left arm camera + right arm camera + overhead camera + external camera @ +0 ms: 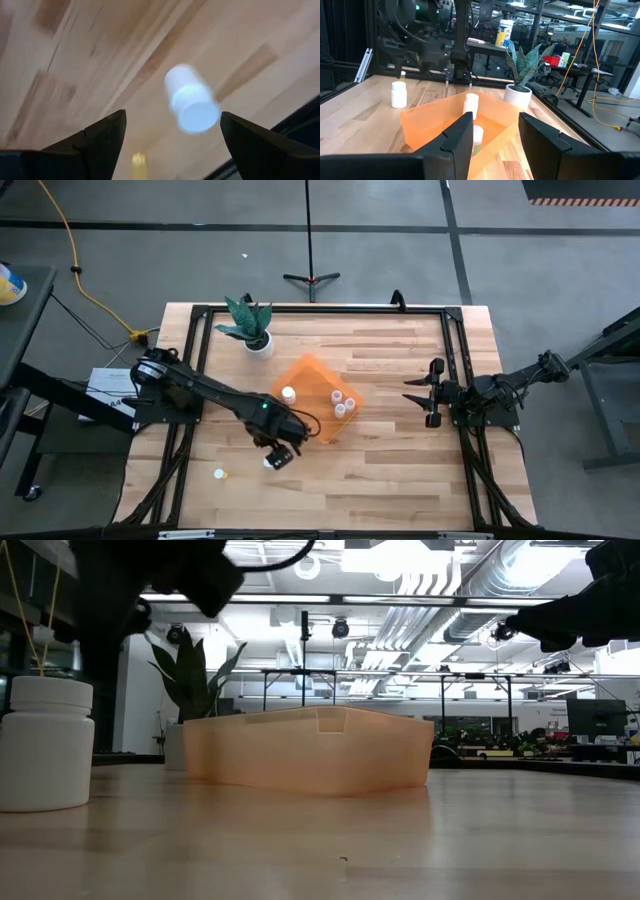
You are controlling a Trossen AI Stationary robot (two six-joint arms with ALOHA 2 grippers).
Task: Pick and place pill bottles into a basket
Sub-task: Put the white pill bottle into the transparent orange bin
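Far left, one pill bottle (pixel 219 474) stands alone near the front-left of the table (pixel 400 470), well apart from everything else.

My left gripper (pixel 281 456) hovers just off the near-left corner of the basket (pixel 312 402). In the left wrist view the fingers (pixel 100 137) are spread wide with nothing between them, and a white bottle (pixel 191 99) sits on the wood ahead, inside the gap but off toward one finger. It looks upright, cap toward the camera, though it's blurred. I judge this the bottle to grab; it needs centring before I close.

The basket sits mid-table, turned diamond-wise. Inside: one bottle (pixel 289 394) on its left side and a cluster of three (pixel 343 404) on its right.

My right gripper (pixel 431 395) waits at the right edge, fingers parted and holding nothing, pointing at the basket. The left arm is clearly nearer both loose bottles, so I'd leave the pick with the left.
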